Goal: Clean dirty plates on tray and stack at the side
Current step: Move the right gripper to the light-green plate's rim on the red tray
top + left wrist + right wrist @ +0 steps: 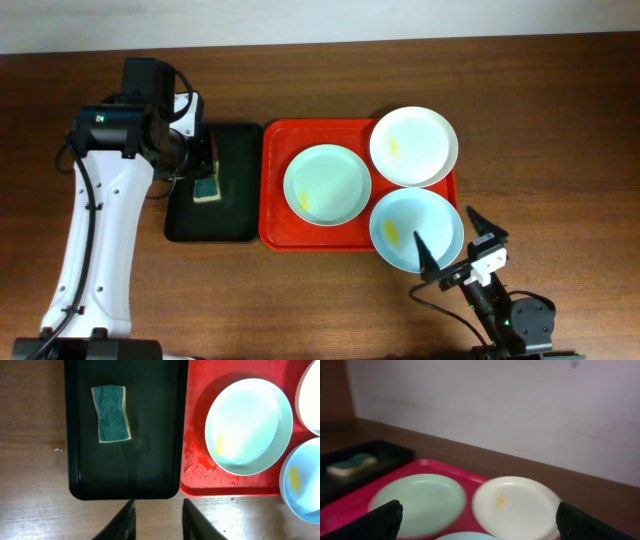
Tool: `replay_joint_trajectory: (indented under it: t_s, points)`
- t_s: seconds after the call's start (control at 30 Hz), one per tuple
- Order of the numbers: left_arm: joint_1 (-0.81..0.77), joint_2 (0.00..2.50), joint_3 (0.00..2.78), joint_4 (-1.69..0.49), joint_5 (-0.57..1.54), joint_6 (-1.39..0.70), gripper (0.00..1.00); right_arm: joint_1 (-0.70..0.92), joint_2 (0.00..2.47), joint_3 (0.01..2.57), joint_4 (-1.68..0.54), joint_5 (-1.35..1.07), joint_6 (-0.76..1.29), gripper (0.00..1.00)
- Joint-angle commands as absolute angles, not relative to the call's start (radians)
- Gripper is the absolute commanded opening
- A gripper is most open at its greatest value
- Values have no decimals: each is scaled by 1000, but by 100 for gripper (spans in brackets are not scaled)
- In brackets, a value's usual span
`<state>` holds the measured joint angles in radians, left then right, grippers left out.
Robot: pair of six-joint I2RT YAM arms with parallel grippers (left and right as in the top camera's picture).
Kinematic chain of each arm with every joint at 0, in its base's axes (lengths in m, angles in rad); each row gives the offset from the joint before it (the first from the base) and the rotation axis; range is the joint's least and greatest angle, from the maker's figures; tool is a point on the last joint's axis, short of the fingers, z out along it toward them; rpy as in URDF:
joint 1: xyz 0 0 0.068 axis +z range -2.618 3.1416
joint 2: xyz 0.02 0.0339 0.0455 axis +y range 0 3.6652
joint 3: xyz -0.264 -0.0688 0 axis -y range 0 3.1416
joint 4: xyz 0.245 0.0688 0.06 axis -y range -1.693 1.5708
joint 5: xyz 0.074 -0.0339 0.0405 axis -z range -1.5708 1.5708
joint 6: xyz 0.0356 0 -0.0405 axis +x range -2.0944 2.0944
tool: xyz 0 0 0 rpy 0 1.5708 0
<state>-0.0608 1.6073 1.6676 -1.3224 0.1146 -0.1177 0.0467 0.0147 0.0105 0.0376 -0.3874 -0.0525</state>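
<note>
Brown wood table (560, 120) holds your red tray (275, 235) in the middle. Three plates sit on it, each with a yellow smear. One pale plate (327, 185) is on the left, a white plate (414, 146) is at the back, and a blue plate (416, 230) sticks out over the front rim. Your right gripper (455, 240) is just beside the blue plate, jaws wide, holding nothing. Your left gripper (159, 522) hangs by the black tray (235, 215) with the sponge (208, 188) in it, jaws apart and empty.
</note>
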Motion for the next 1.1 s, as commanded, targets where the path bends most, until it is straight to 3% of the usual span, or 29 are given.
replay_joint_trajectory:
  t_s: [0.0,0.07,0.1,0.3,0.5,0.67,0.87,0.9,0.93,0.97,1.07]
  points:
    - [-65,1612,1683,-1330,108,-116,16,52,13,16,19,-471,92,99]
    - [-66,1612,1683,-1330,108,-116,2,52,13,55,-22,-471,110,99]
    - [-65,1612,1683,-1332,108,-116,0,52,14,90,-48,-470,110,99]
    - [-65,1612,1683,-1345,108,-116,0,52,187,428,-332,-398,109,98]
    - [-65,1612,1683,-1345,108,-116,0,52,590,839,-634,-398,109,98]
    - [-65,1612,1683,-1345,108,-116,0,52,1044,1244,-1039,-415,110,98]
    - [-65,1612,1682,-1345,108,-116,2,52,1310,1311,-1075,-587,118,100]
    - [-65,1612,1682,-1345,107,-116,3,52,1353,1311,-1070,-604,119,73]
    - [-65,1612,1682,-1345,108,-116,3,54,1385,1311,-1070,-599,128,56]
    - [-65,1612,1682,-1345,107,-116,3,59,1419,1311,-1072,-590,147,48]
    - [-65,1612,1678,-1343,108,-116,4,116,1533,1311,-1052,-587,220,47]
